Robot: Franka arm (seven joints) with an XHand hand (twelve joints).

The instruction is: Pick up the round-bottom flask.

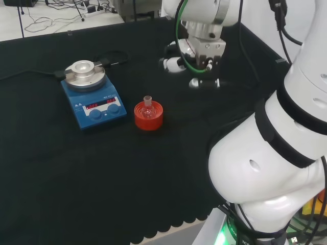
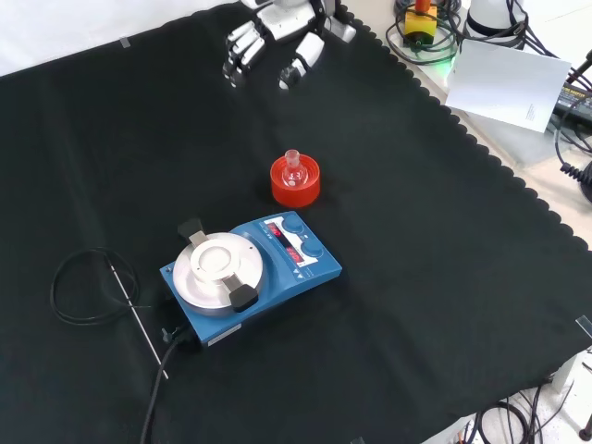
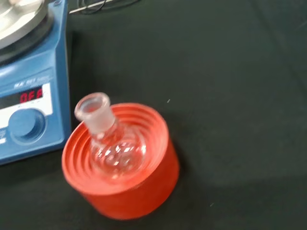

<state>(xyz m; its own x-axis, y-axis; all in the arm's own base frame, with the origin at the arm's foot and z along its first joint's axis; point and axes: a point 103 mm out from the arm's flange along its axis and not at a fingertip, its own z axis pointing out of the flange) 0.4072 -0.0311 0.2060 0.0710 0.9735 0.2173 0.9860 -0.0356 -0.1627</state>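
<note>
A small clear round-bottom flask point(image 1: 148, 107) point(image 2: 294, 169) point(image 3: 111, 141) sits neck up in a red ribbed ring stand point(image 1: 148, 117) point(image 2: 296, 181) point(image 3: 122, 184) near the middle of the cloth. The black and white hand point(image 1: 189, 64) point(image 2: 273, 46) hangs above the cloth, up and to the right of the flask in the head view, near the top edge in the front view. Its fingers are spread and nearly straight, with nothing between them. A clear gap of cloth lies between hand and flask.
A blue hotplate stirrer point(image 1: 93, 97) point(image 2: 250, 273) point(image 3: 26, 96) with a round metal top stands just beside the red stand, its cable point(image 2: 92, 287) trailing over the cloth. The arm's white links point(image 1: 276, 153) rise at the head view's right.
</note>
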